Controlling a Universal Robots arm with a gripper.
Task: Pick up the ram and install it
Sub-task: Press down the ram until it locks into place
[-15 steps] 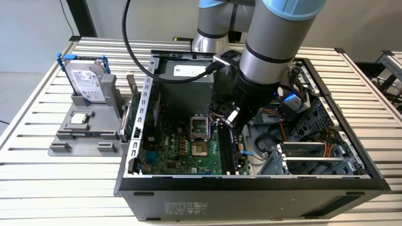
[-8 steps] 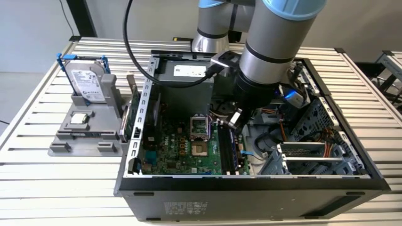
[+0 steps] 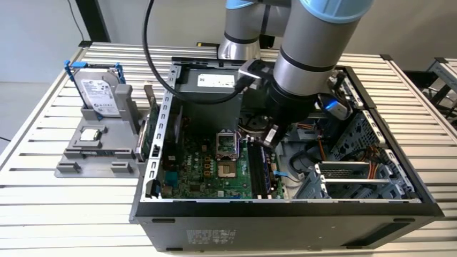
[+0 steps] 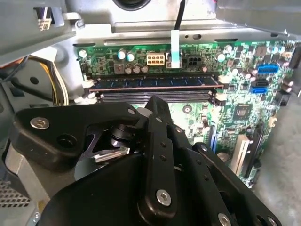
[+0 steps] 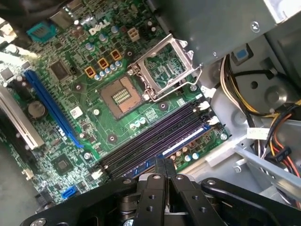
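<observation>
One open computer case (image 3: pixel 286 214) lies on its side on the slatted counter (image 3: pixel 43 176), so that its boards face upward and can be reached from above. Into it the robot arm (image 3: pixel 314 48) is lowered steeply, near the middle of the case, where the memory slots run. The green motherboard (image 5: pixel 141 113) covers the case floor, and its processor socket (image 5: pixel 162 70) is seen bare with the metal frame swung open beside it. Outside the case, at the exterior view's left, a silver hard drive (image 3: pixel 100 91) stands upright in a grey holder, well apart from the work. The gripper (image 5: pixel 164 165) is seen with its fingers brought together, nothing visible between them, and its tip is held just above the row of slots. The ram (image 4: pixel 155 82) is judged to be seated already: in the second wrist view it stands on edge in the slot farthest from the socket, between the white end latches (image 4: pixel 221 81), with empty dark slots beside it. Closed fingers over the stick would suit pressing it home, though contact cannot be confirmed, since the black gripper body hides the near end of the slots. Whether the latches are fully snapped shut is hard to make out.
</observation>
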